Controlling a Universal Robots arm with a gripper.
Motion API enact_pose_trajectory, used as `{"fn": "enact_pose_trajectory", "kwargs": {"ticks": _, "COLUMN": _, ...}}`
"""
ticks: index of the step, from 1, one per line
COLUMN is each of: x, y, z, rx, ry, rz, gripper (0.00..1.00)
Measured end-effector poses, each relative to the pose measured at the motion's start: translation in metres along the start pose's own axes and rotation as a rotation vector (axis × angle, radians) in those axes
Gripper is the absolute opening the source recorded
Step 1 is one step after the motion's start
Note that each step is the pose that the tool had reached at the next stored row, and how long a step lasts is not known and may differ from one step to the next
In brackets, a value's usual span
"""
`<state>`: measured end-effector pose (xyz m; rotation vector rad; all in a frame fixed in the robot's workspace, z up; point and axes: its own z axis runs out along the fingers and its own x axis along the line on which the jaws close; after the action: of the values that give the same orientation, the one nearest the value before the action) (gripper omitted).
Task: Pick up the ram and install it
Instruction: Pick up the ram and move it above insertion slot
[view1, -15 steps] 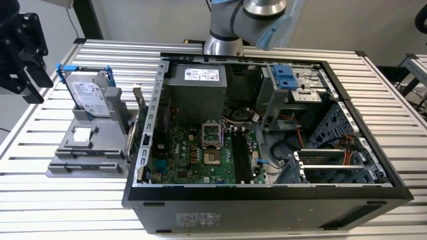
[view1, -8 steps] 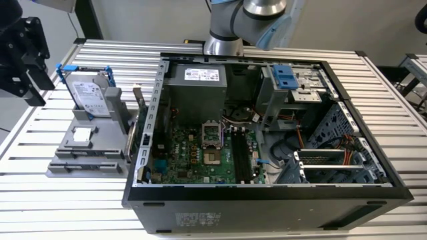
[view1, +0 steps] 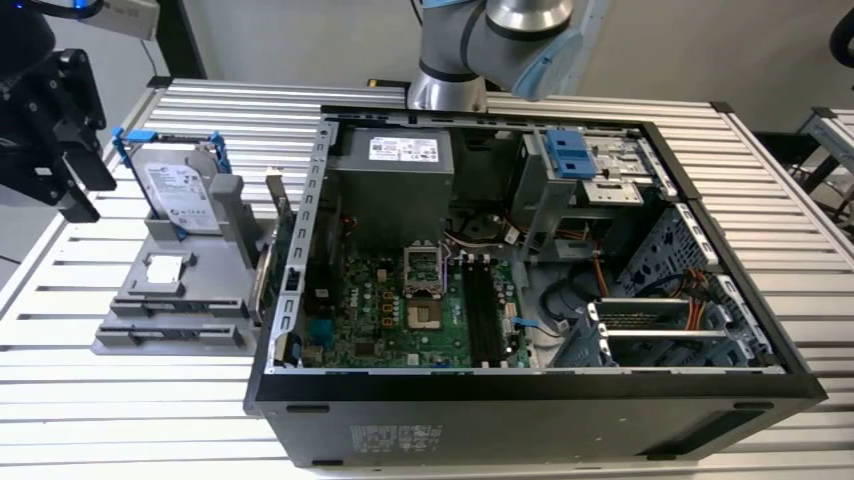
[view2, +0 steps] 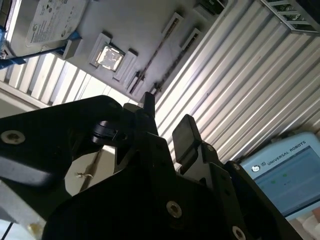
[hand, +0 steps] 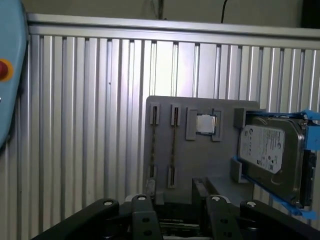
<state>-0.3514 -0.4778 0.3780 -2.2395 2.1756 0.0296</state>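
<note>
The ram (hand: 173, 146) stands on edge as a thin dark strip in a slot of the grey holder (hand: 165, 107). It appears again in the second wrist view (view2: 156, 57). A similar thin strip (hand: 153, 146) sits in the slot beside it. In the exterior view the grey holder (view1: 134, 340) lies on the table at the left of the open computer case (view1: 534, 395). My black gripper (view1: 74, 190) hangs above and to the left of the holder, apart from it. In both wrist views the gripper (view2: 167, 120) (hand: 180, 200) is open, with nothing between its fingers.
A silver hard drive (view1: 178, 192) in a blue frame and a small square chip (view1: 164, 268) also sit on the holder. The case holds a green motherboard with long black slots (view1: 487, 312). The robot's base (view1: 447, 85) stands behind the case on the ribbed table (view1: 120, 420). A screen (view2: 287, 175) lies nearby.
</note>
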Motion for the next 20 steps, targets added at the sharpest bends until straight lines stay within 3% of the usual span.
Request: {"fn": "enact_pose_trajectory", "kwargs": {"ticks": 20, "x": 0.0009, "y": 0.0002, "z": 0.0305, "rx": 0.0028, "ry": 0.0017, "rz": -0.001, "gripper": 1.0}}
